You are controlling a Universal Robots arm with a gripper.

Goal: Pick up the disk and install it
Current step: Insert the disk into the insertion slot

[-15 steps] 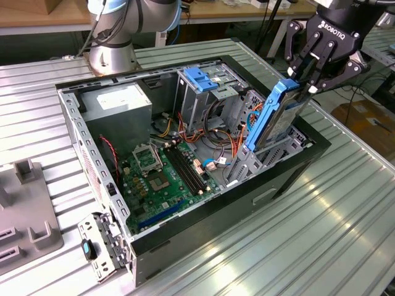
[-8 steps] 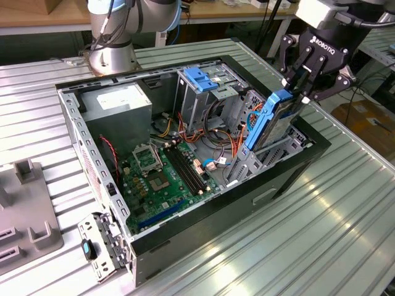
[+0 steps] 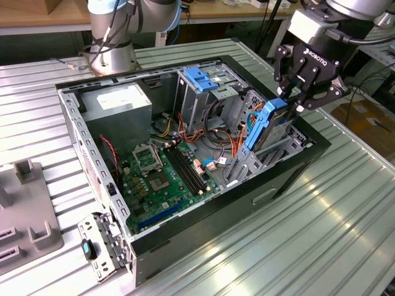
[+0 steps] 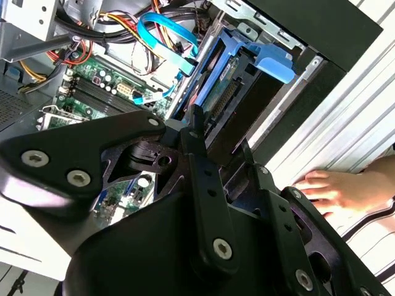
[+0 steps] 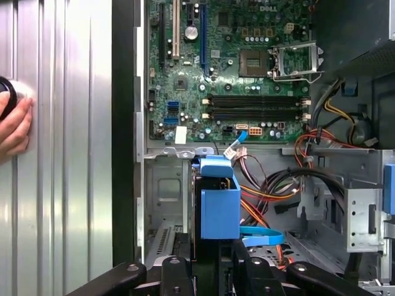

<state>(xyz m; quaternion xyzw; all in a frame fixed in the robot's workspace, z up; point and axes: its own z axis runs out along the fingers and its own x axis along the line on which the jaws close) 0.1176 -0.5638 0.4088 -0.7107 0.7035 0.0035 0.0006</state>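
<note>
The end effector [image 3: 289, 102] is hanging over the open computer case [image 3: 203, 229], above the corner at the exterior view's right. Its black fingers [image 3: 300, 79] are pressing together on the upper end of the disk [image 3: 265, 126], so it is pinching the disk.

The disk is standing steeply, a little tilted. Its blue carrier rail is facing the inside of the case and its silver-grey face is turning toward the case wall. The lower end is sitting down in the grey drive bay [image 3: 244, 166] at that corner, while the upper end is rising above the rim of the case.

In the first wrist view the blue carrier of the disk [image 5: 219, 206] is lying between the two fingers of the end effector [image 5: 213, 271]. The green motherboard [image 5: 234, 68] is lying beyond it on the floor of the case. In the second wrist view the disk [image 4: 237, 61] is reaching away from the end effector [image 4: 222, 154] into the bay.

Orange and blue cables [image 3: 237, 132] are running just beside the disk. The tall grey cage with its fixed blue bracket [image 3: 200, 79] is standing apart from it, further inside the case.

The case is lying on the ribbed metal desk [image 3: 321, 234]. A person's hand [image 5: 13, 126] is resting on the desk outside the case wall.
</note>
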